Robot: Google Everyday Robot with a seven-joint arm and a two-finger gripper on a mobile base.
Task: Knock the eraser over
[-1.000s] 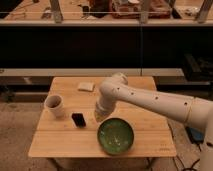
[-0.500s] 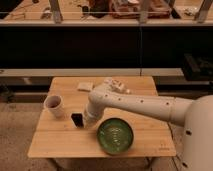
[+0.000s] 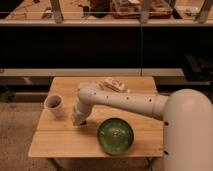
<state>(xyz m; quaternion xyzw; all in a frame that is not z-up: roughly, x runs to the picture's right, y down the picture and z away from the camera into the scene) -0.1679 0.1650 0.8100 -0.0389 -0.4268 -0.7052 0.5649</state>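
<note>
Fingers of the gripper (image 3: 80, 120) low on the desk (image 3: 55, 145); released or clenched, cannot tell. Eraser hidden beneath the wrist, presumably where the gripper sits, between paper cup (image 3: 54, 105) and green plate (image 3: 115, 135).

Risk: a wide sweep clips the cup, or the block slides flat instead of tipping.

Half a second ago the eraser showed beside the gripper; the arm has since moved left over it.
</note>
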